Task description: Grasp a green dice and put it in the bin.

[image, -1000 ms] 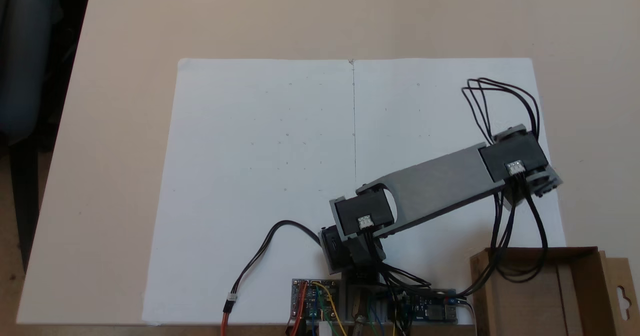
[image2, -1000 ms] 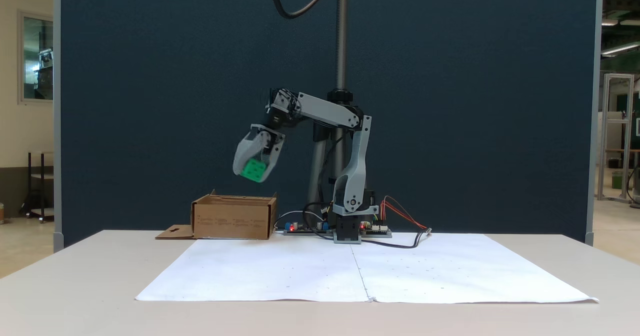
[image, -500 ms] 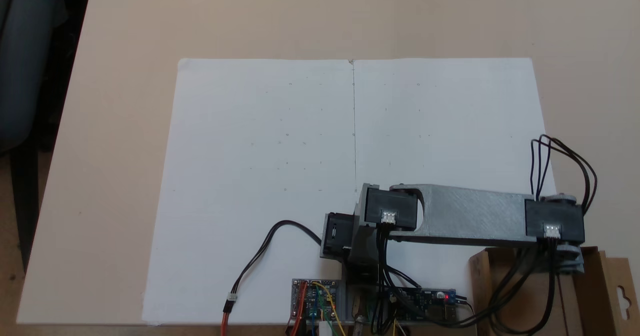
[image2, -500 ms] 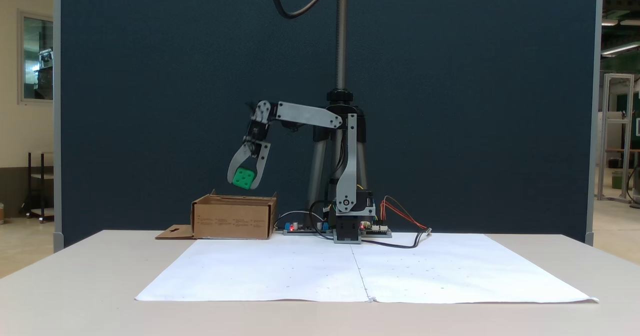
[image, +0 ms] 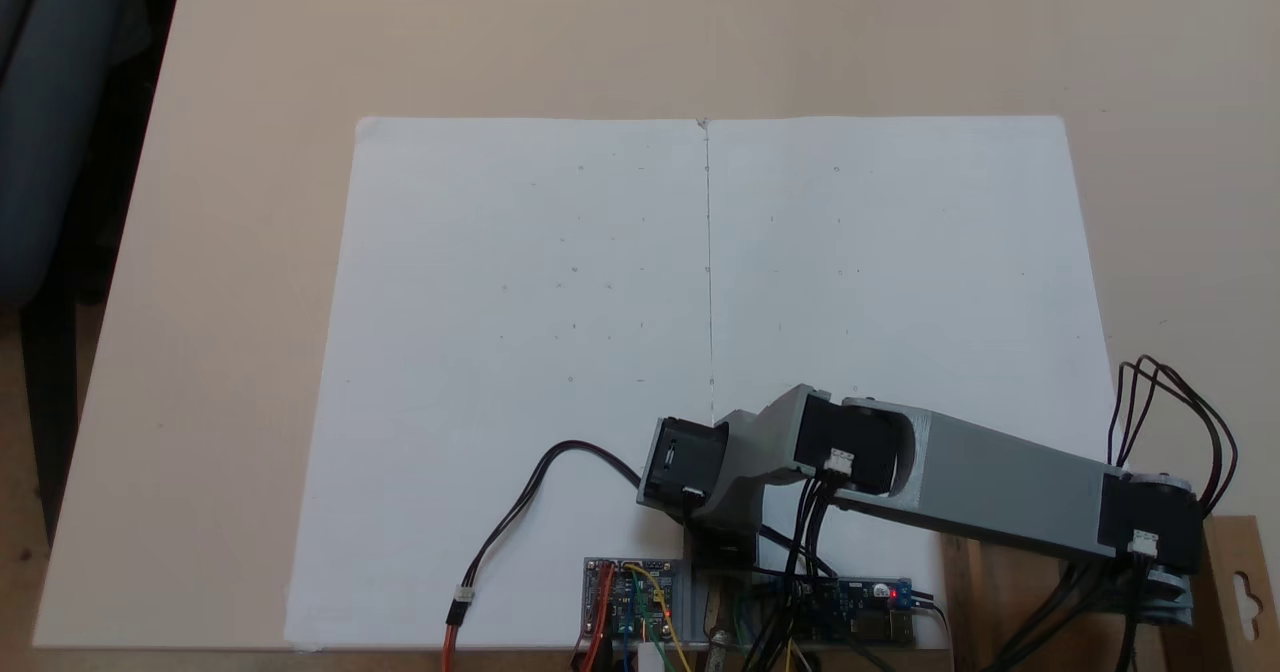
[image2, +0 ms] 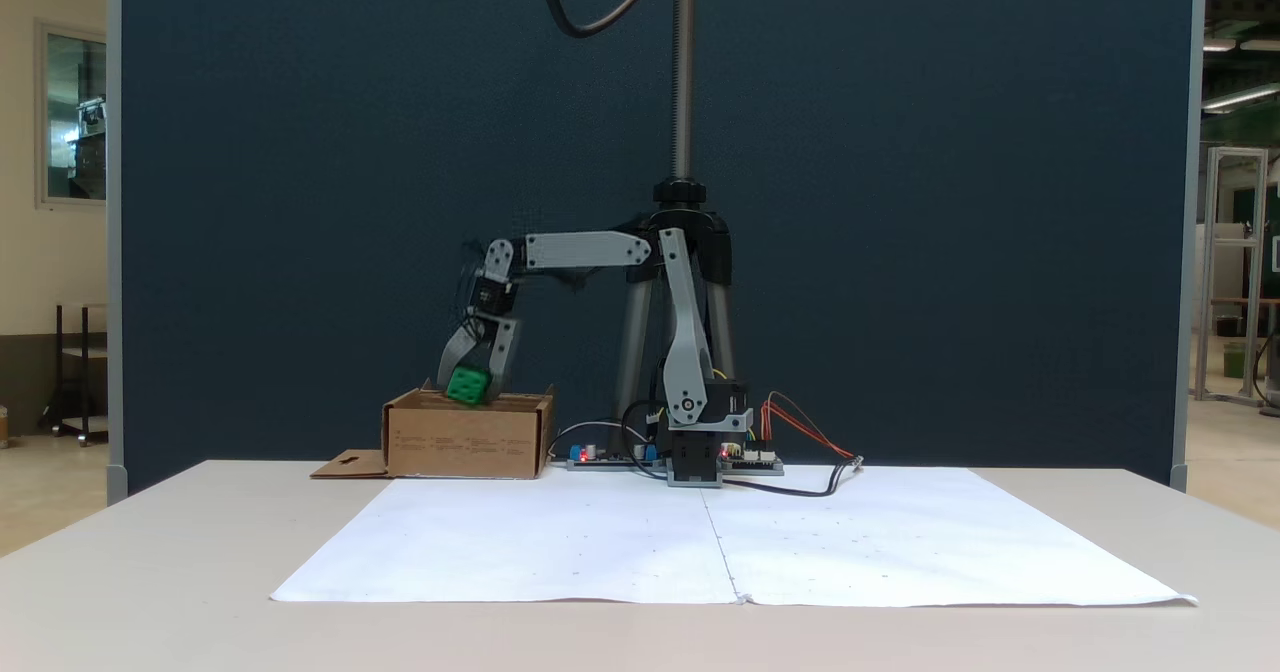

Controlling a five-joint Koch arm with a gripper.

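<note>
**End effector holding green dice at the rim of the cardboard bin**

End effector (image2: 467,389) fingers are seen closed around the small bright green plastic dice (image2: 467,384), which is gripped between the two grey jaws in the fixed view from the front. The dice is held just at the top edge of the shallow brown corrugated cardboard bin (image2: 465,444), slightly left of the bin's middle in that view; whether its lowest corner is already below the rim cannot be told. Dark recessed pips are visible on the dice's facing side.

The bin is placed on the beige tabletop (image2: 180,552), just left of the robot base in the front view, and its flat side flap with a hang-hole cutout (image2: 348,464) is laid out on the tabletop to its left. In the fixed view from above, the bin (image: 985,592) is found at the lower right corner, mostly covered by the grey arm link (image: 1000,497) that is stretched over it, and the flap (image: 1240,582) is seen at the right edge.

A large white paper sheet (image: 560,352) is spread over the tabletop in front of the base. Circuit boards with coloured wires (image: 630,602) are mounted beside the base, and a black cable (image: 520,512) is looped across the paper.
</note>
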